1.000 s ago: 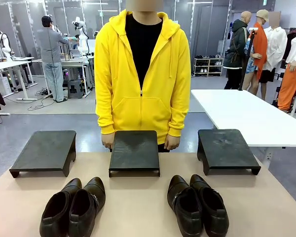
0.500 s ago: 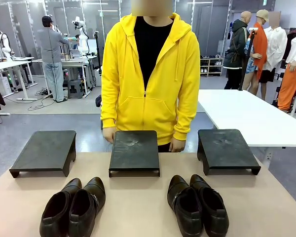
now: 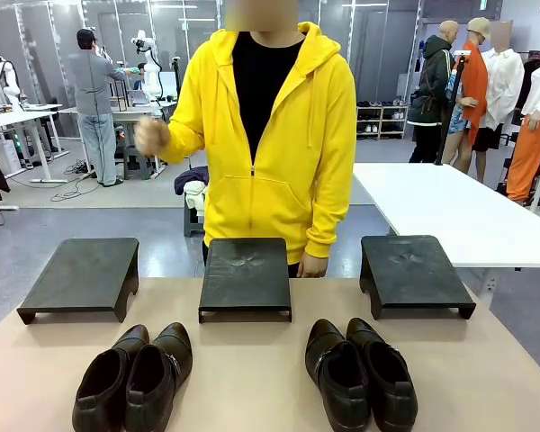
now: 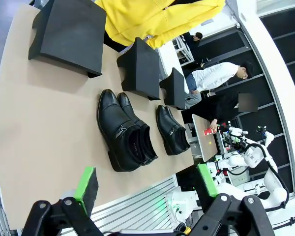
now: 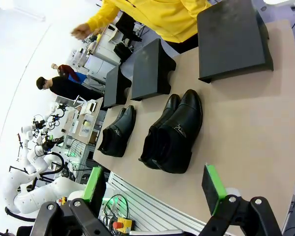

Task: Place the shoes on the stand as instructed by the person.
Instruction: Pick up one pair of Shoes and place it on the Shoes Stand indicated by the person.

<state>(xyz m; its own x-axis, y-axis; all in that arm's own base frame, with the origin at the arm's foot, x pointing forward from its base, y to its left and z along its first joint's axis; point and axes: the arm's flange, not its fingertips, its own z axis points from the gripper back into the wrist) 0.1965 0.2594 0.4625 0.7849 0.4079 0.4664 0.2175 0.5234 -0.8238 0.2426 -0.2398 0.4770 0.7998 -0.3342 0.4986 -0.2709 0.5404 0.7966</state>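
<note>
A: Where is the left pair (image 3: 133, 378)?

B: On the worktop (image 3: 252, 378), near its front edge on the robot's left. The two shoes lie side by side and touching, toes toward the person (image 3: 270, 153). The right pair (image 3: 360, 373) lies much the same way on the robot's right, well apart from the first.

A: And the stands?

B: There are three low, dark ones in a row along the far edge: left stand (image 3: 79, 274), middle stand (image 3: 245, 273) and right stand (image 3: 414, 270). Both pairs sit on the worktop in front of that row, not yet on a stand.

A: The person?

B: Standing just behind the middle stand, in a yellow hoodie. The raised hand (image 3: 150, 135) is at chest height, out toward the robot's left, and blurred. The other hand (image 3: 313, 264) hangs by the middle stand's back edge.

A: The claws?

B: The left claw (image 4: 146, 183) has its fingers spread wide with nothing between them, and it is well short of the shoes. The right claw (image 5: 153, 187) is the same, spread apart and holding nothing, with the right pair ahead of it.
</note>
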